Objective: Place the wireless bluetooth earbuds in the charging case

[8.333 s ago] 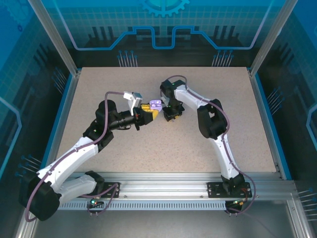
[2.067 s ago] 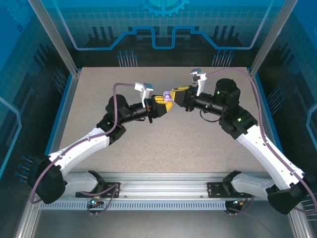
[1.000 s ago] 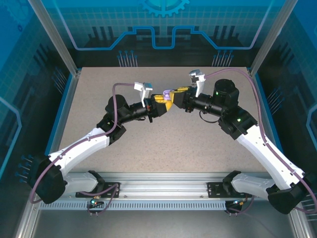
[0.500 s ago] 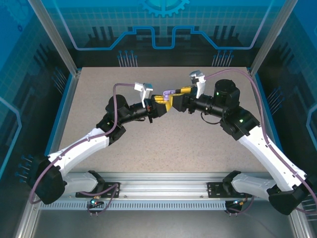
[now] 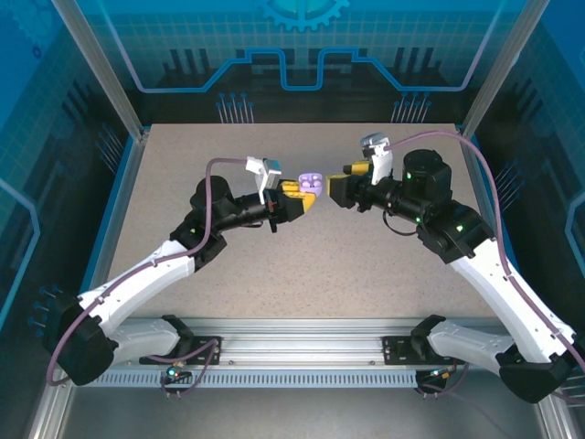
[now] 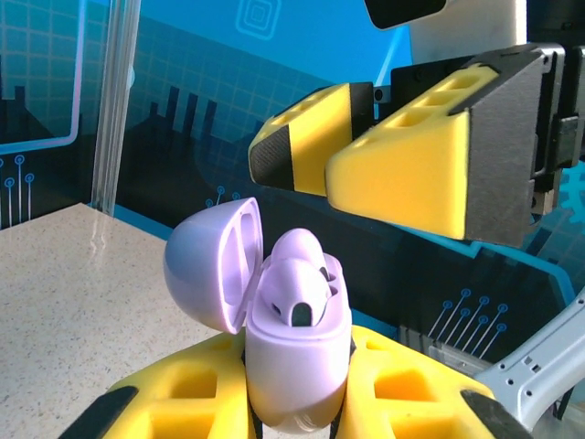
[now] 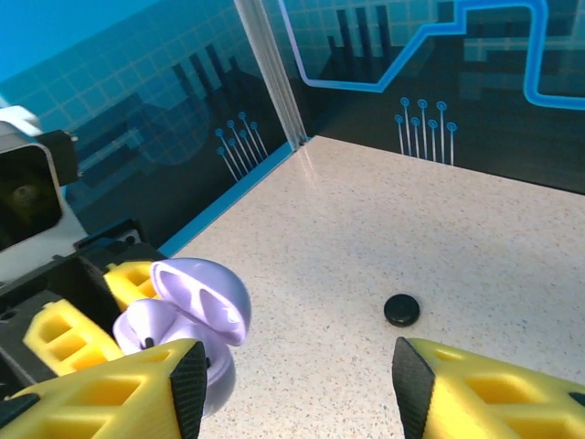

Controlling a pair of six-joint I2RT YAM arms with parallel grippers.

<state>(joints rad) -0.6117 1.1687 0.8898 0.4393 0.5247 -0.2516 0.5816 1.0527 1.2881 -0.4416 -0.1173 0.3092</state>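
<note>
Speckled table (image 5: 366, 274) below, and both arms are up over its middle: left arm (image 5: 137, 279) reaching in from 8 o'clock, right arm (image 5: 484, 265) from 4. The left gripper (image 5: 294, 195) pinches the lilac case (image 6: 297, 357) by its lower body. It holds the case upright and clear of the table, mouth up, lid (image 6: 215, 265) swung open toward 9 o'clock in the left wrist view. From above, the right gripper (image 7: 297, 393) sits at 3 o'clock of the case, near but not touching, fingers spread with nothing between them. Two lilac earbuds (image 6: 297, 283) look seated in the case's wells. So the right arm is the free one and the nearer for any press, coming in from 3 o'clock across the case's upright axis. A small black disc (image 7: 401, 310) lies well apart on the table.
</note>
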